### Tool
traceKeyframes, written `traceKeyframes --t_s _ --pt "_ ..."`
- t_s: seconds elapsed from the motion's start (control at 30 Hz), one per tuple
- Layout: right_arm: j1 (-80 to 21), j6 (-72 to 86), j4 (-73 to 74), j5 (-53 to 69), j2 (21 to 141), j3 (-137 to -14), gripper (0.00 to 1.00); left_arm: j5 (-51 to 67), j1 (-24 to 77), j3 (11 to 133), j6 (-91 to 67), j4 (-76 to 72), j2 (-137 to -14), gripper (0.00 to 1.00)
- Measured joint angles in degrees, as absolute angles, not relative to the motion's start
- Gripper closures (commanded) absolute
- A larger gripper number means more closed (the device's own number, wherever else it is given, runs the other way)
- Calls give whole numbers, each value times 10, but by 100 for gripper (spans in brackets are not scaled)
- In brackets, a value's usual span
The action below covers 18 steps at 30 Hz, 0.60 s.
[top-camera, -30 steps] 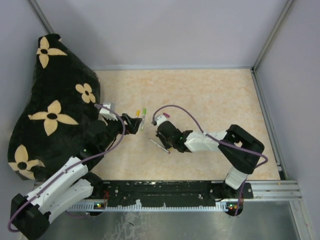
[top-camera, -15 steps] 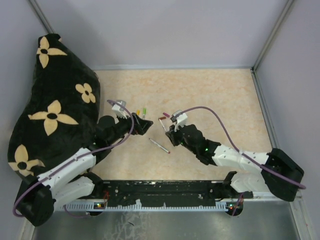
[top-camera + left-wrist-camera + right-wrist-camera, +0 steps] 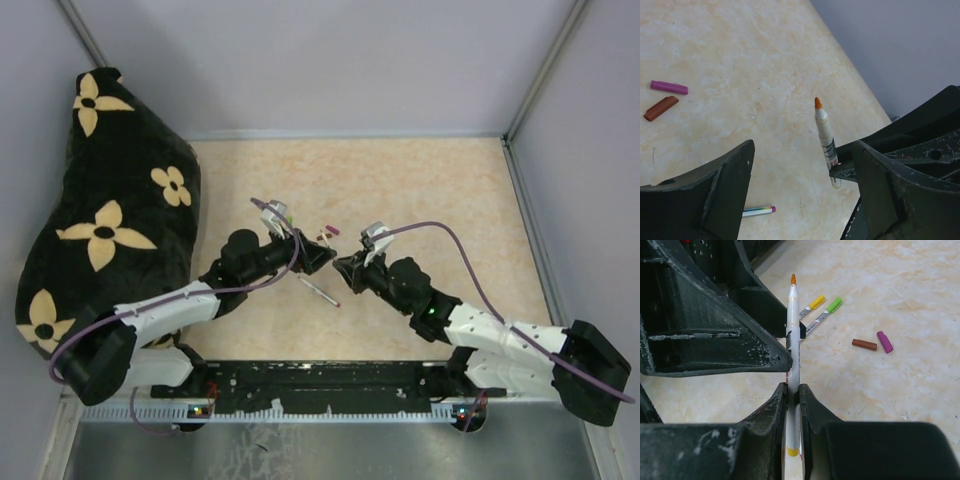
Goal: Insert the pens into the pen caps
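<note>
My right gripper (image 3: 793,390) is shut on a white pen (image 3: 792,325) with a bare orange tip and holds it upright above the table. The pen also shows in the left wrist view (image 3: 824,135). My left gripper (image 3: 802,150) is open and empty, its jaws wide apart just in front of that pen. In the top view the left gripper (image 3: 318,258) and the right gripper (image 3: 345,268) nearly meet. A magenta cap (image 3: 885,341) and a dark red cap (image 3: 864,344) lie side by side. A pen with a yellow cap (image 3: 812,305) and one with a green cap (image 3: 825,310) lie beyond. Another pen (image 3: 320,290) lies below the grippers.
A black bag with cream flowers (image 3: 100,200) fills the left side of the table. A black rail (image 3: 330,380) runs along the near edge. Grey walls close the back and sides. The two loose caps also show in the left wrist view, with the magenta one (image 3: 669,87) above the dark red one.
Both grippers have moved right and closer together at the table's middle. The left one left the yellow and green pens and swung right; the right one carried the orange-tipped pen to the right.
</note>
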<state>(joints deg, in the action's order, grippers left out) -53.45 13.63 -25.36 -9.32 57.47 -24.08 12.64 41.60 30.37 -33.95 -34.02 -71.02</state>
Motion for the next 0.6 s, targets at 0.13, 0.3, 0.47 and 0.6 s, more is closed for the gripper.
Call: traceKeyframes --t_s 0.13,0.3,0.47,0.6 --pt "-535 135 -259 -89 561 -230 100 126 423 309 -349 -369 -732 29" --pt "-535 135 -261 -82 552 -221 100 123 425 310 -361 -401 -738 49" --pt "-535 135 -266 -78 550 -216 100 123 429 310 -367 -430 -747 65" --pt "-535 135 -268 -76 548 -214 100 127 433 311 -373 -443 -759 85"
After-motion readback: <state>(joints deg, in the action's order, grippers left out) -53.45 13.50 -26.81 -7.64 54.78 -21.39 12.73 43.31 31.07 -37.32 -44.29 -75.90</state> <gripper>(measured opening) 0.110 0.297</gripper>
